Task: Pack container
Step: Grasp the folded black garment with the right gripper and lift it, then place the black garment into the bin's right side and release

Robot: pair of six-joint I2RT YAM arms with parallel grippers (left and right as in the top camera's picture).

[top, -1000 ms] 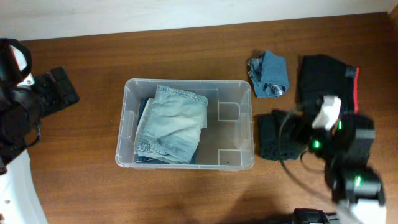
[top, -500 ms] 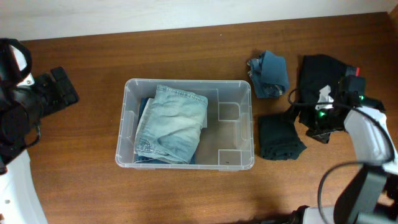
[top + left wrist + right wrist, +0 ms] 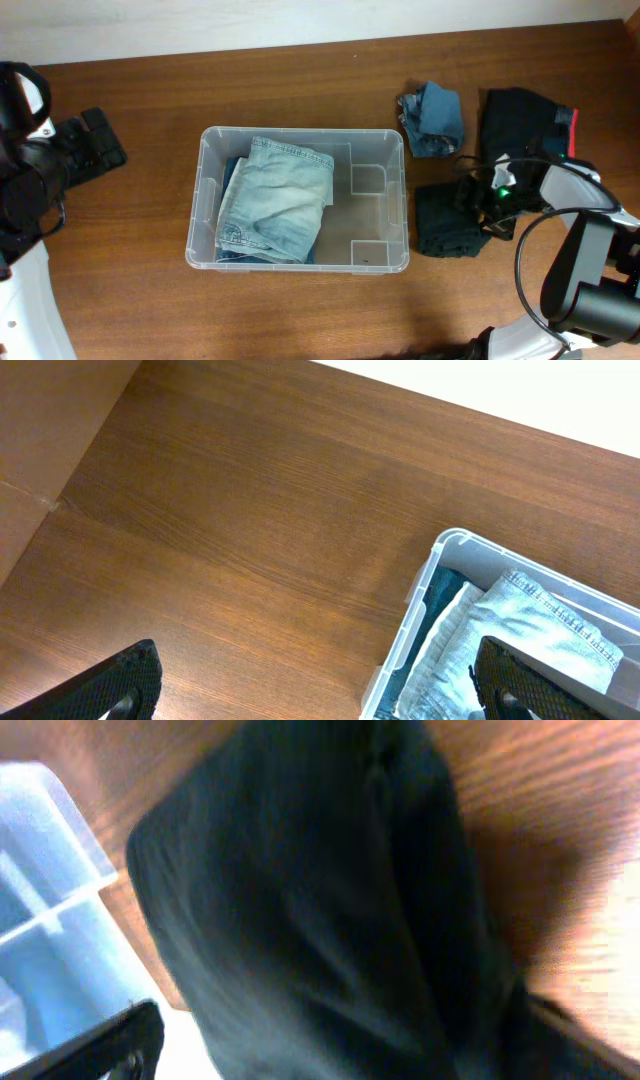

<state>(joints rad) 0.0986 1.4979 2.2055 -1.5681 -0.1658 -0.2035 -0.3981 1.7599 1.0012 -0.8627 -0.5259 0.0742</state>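
The container (image 3: 197, 205), a clear plastic bin, sits mid-table with folded light-blue jeans (image 3: 278, 195) in its left part. It also shows in the left wrist view (image 3: 430, 575) and the right wrist view (image 3: 50, 840). My right gripper (image 3: 482, 205) is open at the right edge of a folded black garment (image 3: 442, 222), just right of the container. In the right wrist view this garment (image 3: 320, 890) fills the space between the spread fingers (image 3: 330, 1055). My left gripper (image 3: 95, 140) is open and empty at the far left, its fingers (image 3: 325, 700) wide apart.
A crumpled blue cloth (image 3: 433, 118) lies behind the black garment. A larger black garment with red trim (image 3: 520, 120) lies at the back right. Bare wood lies between the left gripper and the container.
My right arm turned and moved down onto the folded black garment. The left arm and the container have not moved.
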